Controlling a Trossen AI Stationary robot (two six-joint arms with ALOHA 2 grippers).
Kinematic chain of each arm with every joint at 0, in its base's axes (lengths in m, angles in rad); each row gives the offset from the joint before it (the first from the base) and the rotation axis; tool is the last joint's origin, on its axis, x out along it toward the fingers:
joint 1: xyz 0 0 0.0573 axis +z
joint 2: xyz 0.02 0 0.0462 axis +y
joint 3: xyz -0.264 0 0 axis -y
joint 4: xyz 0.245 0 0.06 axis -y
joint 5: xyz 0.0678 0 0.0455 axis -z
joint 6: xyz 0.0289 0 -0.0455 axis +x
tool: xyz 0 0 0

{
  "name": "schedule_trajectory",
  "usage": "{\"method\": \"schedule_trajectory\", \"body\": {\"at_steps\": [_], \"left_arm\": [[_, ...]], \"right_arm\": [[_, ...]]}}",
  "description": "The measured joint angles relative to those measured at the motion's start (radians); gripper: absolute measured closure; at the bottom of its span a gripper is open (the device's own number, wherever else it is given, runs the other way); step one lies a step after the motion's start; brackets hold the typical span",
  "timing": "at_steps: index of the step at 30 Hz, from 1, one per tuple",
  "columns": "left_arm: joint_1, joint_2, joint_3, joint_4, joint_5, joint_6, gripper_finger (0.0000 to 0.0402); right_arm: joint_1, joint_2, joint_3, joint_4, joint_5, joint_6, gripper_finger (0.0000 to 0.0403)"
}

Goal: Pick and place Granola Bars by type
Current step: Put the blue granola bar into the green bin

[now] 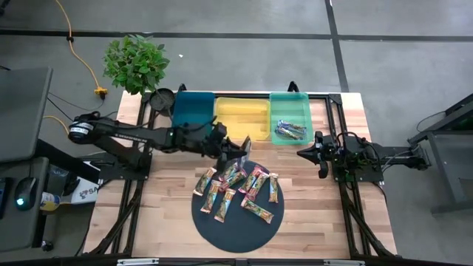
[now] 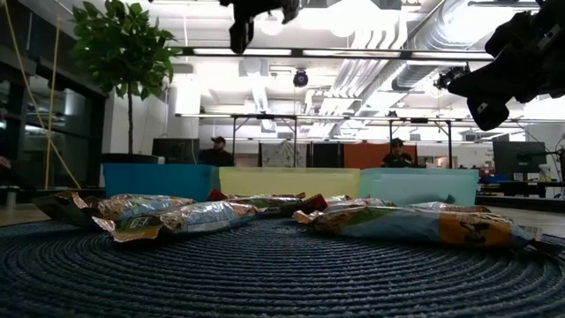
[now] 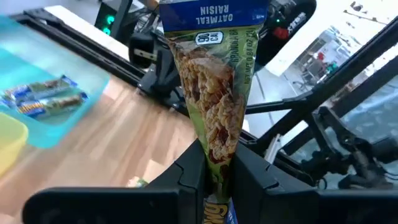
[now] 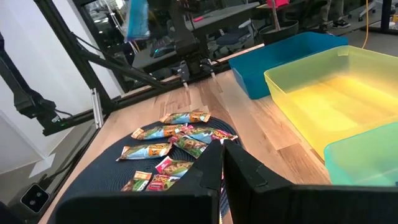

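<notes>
Several granola bars [image 1: 236,191] lie flat on a dark round mat [image 1: 236,230] at the table's middle, near side. Other bars with blue-purple wrappers [image 1: 290,131] lie in the teal tray [image 1: 290,103]. My left gripper [image 1: 235,150] hangs above the mat's far edge, shut on a green-and-blue oatmeal raisin bar [image 3: 214,81]. My right gripper [image 1: 301,152] waits shut, holding nothing, at the table's right, near the teal tray. My left gripper pinches the oatmeal raisin bar [image 3: 219,149] between its two fingers [image 3: 191,177]. The wrapper narrows where they close on it. The fingers lie about level, pointing toward the table's right. The bar stands crosswise to the fingers, lifted clear of mat and table.
A blue tray [image 1: 192,109], a yellow tray [image 1: 240,114] and the teal tray stand in a row along the far edge. A potted plant [image 1: 135,63] stands at the far left corner. Two people [image 2: 216,150] sit in the room beyond.
</notes>
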Motion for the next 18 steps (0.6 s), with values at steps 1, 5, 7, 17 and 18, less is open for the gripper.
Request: {"method": "schedule_trajectory", "body": {"at_steps": [1,5,7,17,18], "left_arm": [[0.013,0.000,0.000,0.007,0.021,0.018,0.0349],[0.073,0.000,0.000,0.046,0.109,0.061,0.0349],[0.105,0.000,0.000,0.064,0.144,0.063,0.0349],[0.297,0.064,0.105,0.011,0.285,0.138,0.0349],[0.310,0.084,0.139,-0.010,0.302,0.153,0.0349]], "right_arm": [[0.000,0.000,0.000,0.000,0.000,0.000,0.0402],[0.000,0.000,0.000,0.000,0.000,0.000,0.0402],[0.000,0.000,0.000,0.000,0.000,0.000,0.0402],[0.000,0.000,0.000,0.000,0.000,0.000,0.0402],[0.000,0.000,0.000,0.000,0.000,0.000,0.0402]]}}
